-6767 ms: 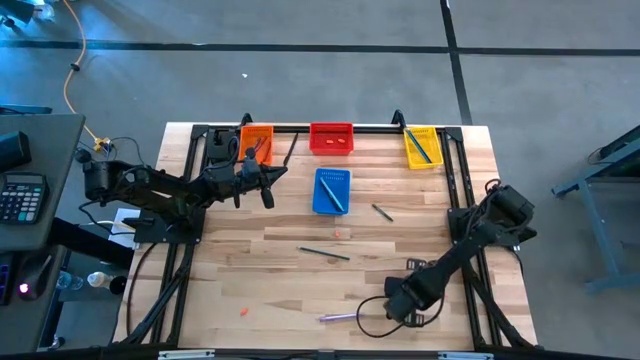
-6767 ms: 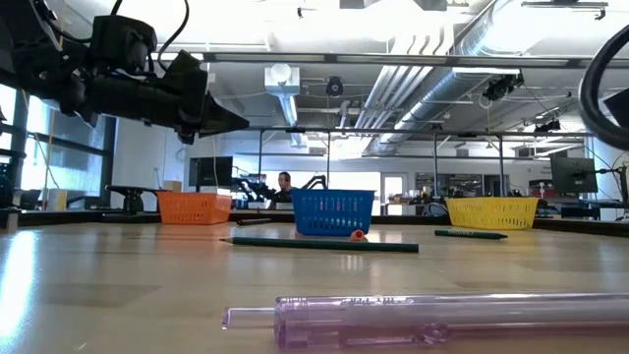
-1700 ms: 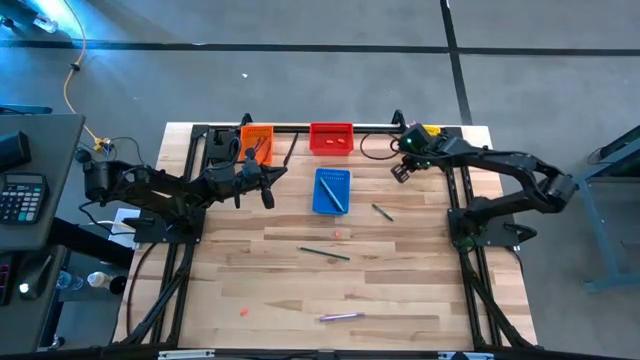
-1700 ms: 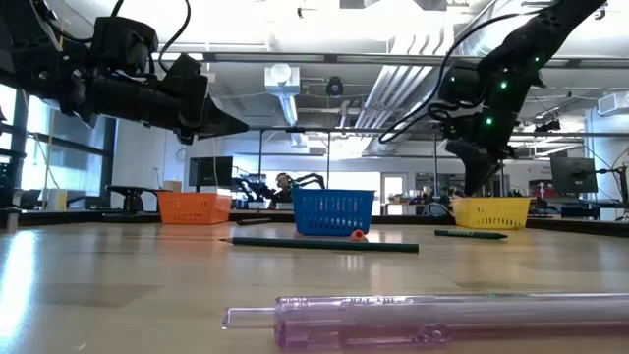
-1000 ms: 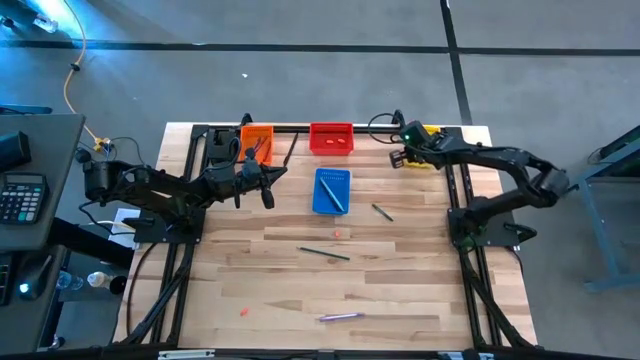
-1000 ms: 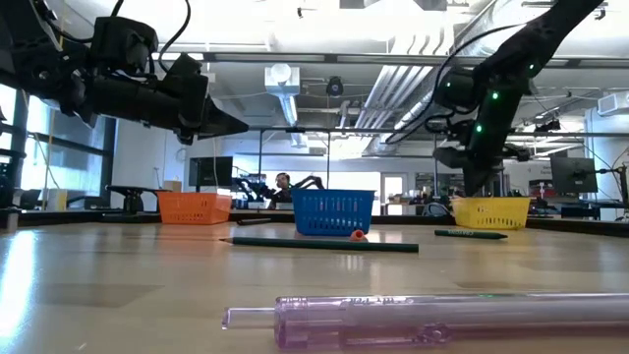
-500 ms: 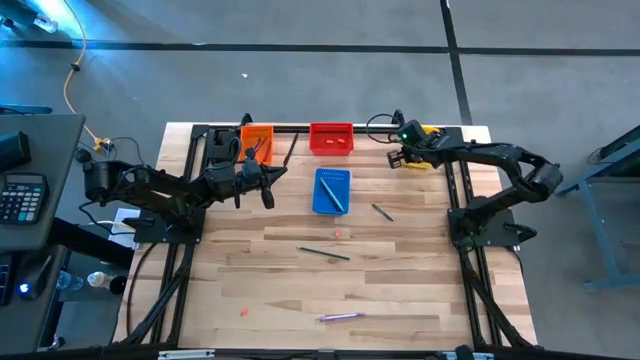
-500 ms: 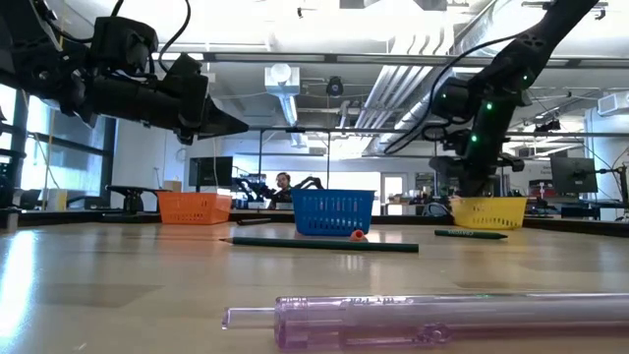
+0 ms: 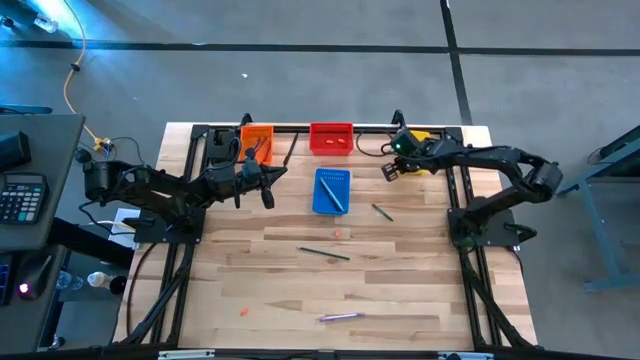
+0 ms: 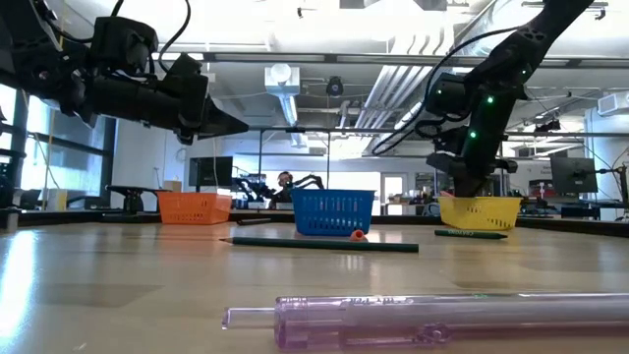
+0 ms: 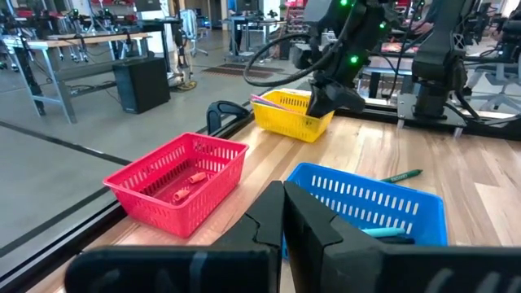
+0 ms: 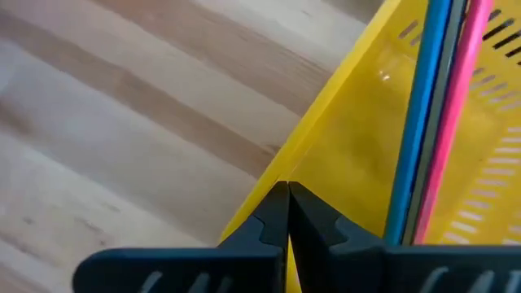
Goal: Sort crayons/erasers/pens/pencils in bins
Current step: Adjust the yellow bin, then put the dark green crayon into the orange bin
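Right gripper [image 12: 286,213] over yellow bin [image 12: 342,146] rim.

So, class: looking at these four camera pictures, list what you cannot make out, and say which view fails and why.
1. Yellow bin: high view, the right pincer and arm cover most of it.
2. Orange bin: high view, contents too small; the left pincer hangs beside it.
3. Purple pen: low view, blurred and cut off by the right edge.
4. Red bin: left wrist view, small reddish pieces inside, too small to name.
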